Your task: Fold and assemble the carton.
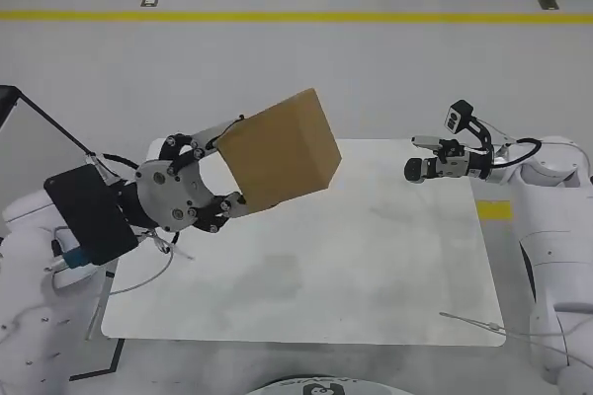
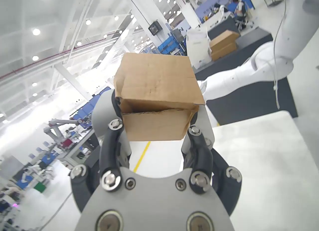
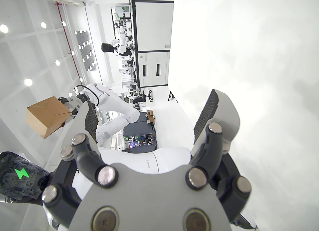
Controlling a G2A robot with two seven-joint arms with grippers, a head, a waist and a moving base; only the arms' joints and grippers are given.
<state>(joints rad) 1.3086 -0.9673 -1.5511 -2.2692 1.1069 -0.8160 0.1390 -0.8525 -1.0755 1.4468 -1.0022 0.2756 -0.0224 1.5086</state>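
Note:
A brown cardboard carton (image 1: pixel 280 148), folded into a box shape, hangs in the air above the far left part of the white table (image 1: pixel 376 286). My left gripper (image 1: pixel 222 170) is shut on the carton (image 2: pixel 155 97), one finger on each side of its near end; a flap there stands slightly ajar. My right gripper (image 1: pixel 411 169) is over the table's far right corner, a good way from the carton, open with nothing between its fingers (image 3: pixel 206 115). The right wrist view shows the carton (image 3: pixel 46 116) far off in the other arm's grip.
The white table top is bare, with rounded corners and its front edge near me. A black panel (image 1: pixel 0 109) stands off the table at the far left. A yellow line (image 1: pixel 296 16) runs along the floor beyond the table.

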